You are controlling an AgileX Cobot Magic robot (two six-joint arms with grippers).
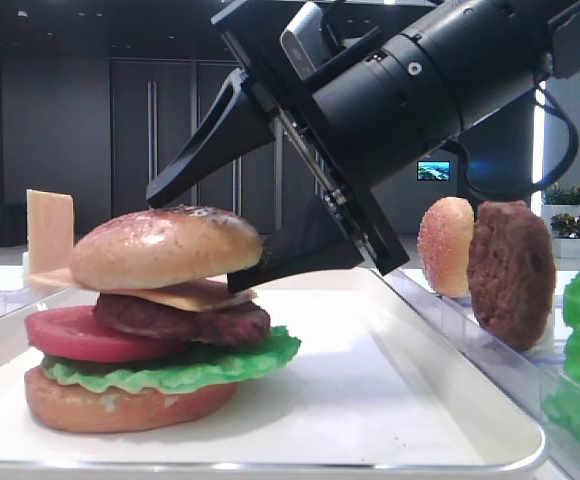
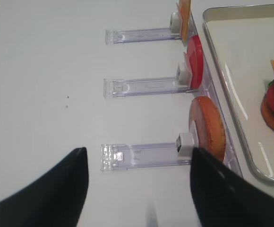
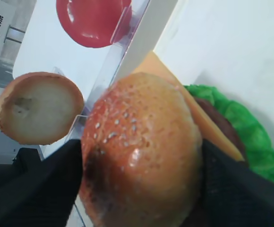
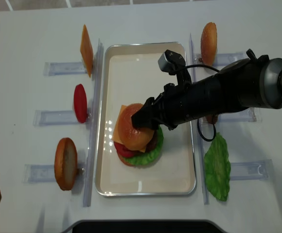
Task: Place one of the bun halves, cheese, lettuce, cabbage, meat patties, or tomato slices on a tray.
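The right gripper stands spread around the bun top, its fingers apart from it. The bun top crowns one stack on the tray: cheese, patty, tomato, lettuce, bottom bun. Left gripper spread wide over the tabletop.

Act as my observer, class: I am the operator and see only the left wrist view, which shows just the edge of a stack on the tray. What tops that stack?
Observer: A speckled top bun, resting on a cheese slice.
Operator: Where is the right gripper?
Observer: The right gripper is at the bun with its jaws spread, one clear above the dome and one by its lower edge.
Operator: Anything beyond the tray's far side?
Observer: A lettuce leaf stands propped in a holder there.
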